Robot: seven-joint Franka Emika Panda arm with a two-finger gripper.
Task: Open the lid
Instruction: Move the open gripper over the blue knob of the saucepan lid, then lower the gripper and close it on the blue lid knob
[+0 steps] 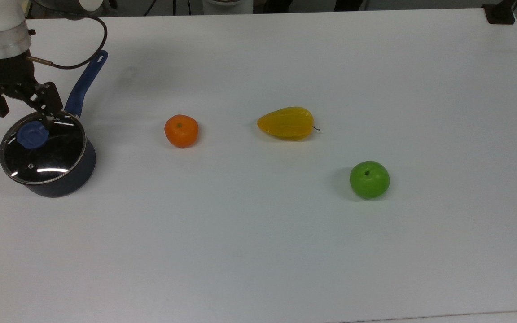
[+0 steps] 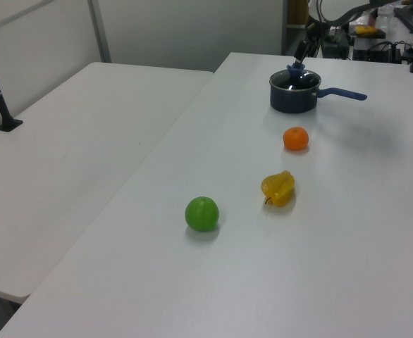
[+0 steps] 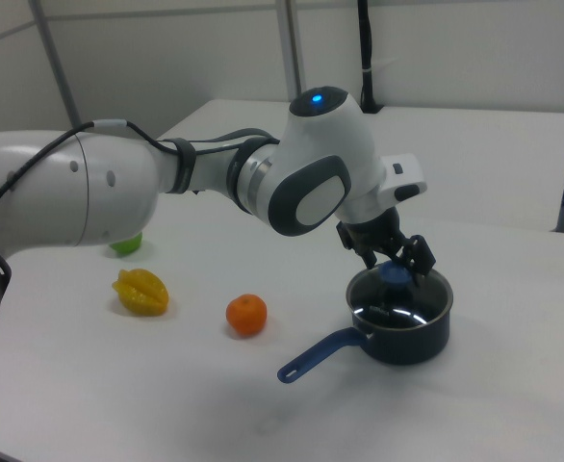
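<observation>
Gripper spread wide, holding nothing, its 2 fingers straddling the space just above the lid's blue knob; contact with the knob not resolvable. Lid seated flat on the dark blue saucepan at the top view's far left; contents under the glass not discernible. Pan handle points to the table's far edge in the top view. To the top view's right, well apart on the white table: 1 orange, 1 yellow fruit, 1 green apple.
</observation>
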